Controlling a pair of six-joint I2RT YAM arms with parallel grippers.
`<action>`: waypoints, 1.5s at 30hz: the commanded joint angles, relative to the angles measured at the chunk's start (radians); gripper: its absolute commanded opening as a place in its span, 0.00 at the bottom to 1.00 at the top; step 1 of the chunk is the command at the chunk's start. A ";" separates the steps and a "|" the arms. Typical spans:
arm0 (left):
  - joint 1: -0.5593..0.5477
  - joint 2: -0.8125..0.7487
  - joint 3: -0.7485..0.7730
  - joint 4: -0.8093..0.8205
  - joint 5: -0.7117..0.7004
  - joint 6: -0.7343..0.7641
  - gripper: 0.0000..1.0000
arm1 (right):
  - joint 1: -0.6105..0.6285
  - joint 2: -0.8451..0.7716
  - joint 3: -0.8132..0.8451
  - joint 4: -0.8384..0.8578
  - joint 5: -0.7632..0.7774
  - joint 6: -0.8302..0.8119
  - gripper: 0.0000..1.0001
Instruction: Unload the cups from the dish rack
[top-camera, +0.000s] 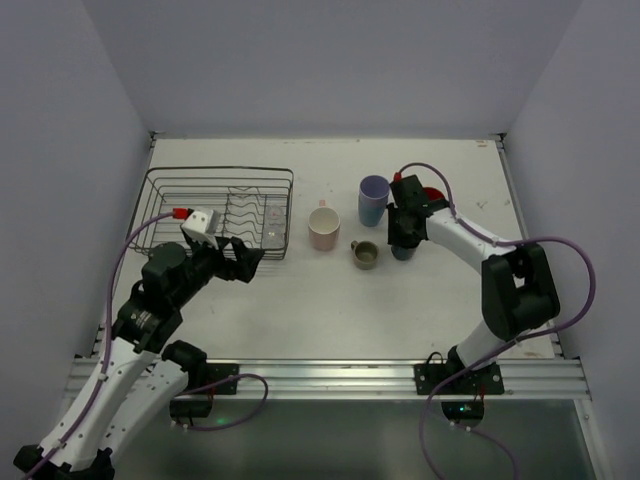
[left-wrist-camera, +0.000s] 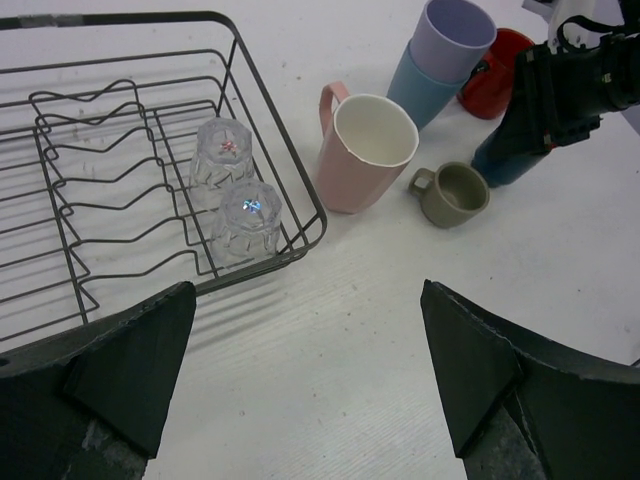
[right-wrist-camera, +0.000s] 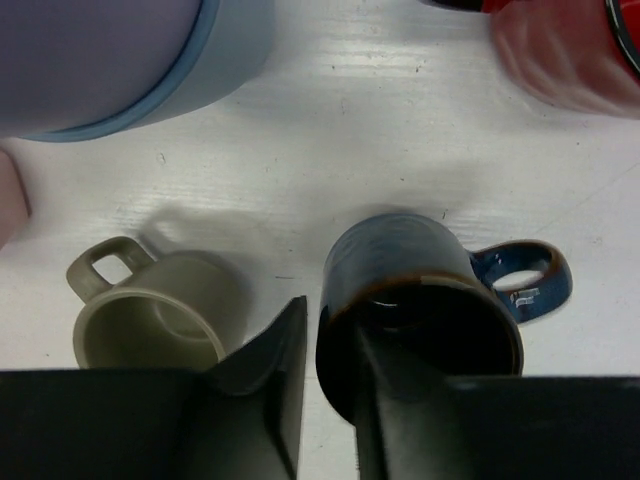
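The black wire dish rack (top-camera: 220, 170) stands at the back left and also shows in the left wrist view (left-wrist-camera: 270, 110). Outside it stand a pale pink cup (top-camera: 323, 228), a lavender tumbler (top-camera: 373, 198) nested in a light blue cup (left-wrist-camera: 420, 90), an olive-brown mug (top-camera: 365, 256) and a red mug (top-camera: 433, 194). My right gripper (right-wrist-camera: 335, 330) straddles the wall of a dark blue handled mug (right-wrist-camera: 420, 290) standing on the table. One finger is inside it, and a thin gap shows beside the outer finger. My left gripper (left-wrist-camera: 305, 380) is open and empty over the table before the rack's near right corner.
Two clear glasses (left-wrist-camera: 222, 160) (left-wrist-camera: 250, 220) stand upside down in the rack's right end. The cups cluster close together right of the rack. Grey walls close in the table at the back and sides.
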 joint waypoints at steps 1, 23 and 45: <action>0.003 0.039 0.004 0.014 -0.020 0.020 0.98 | 0.011 -0.031 0.021 0.022 0.042 -0.014 0.30; -0.048 0.620 0.261 0.044 -0.243 -0.104 0.66 | 0.021 -0.743 -0.372 0.335 -0.246 0.043 0.44; -0.097 0.971 0.346 0.116 -0.402 -0.101 0.55 | 0.023 -0.818 -0.430 0.412 -0.345 0.068 0.43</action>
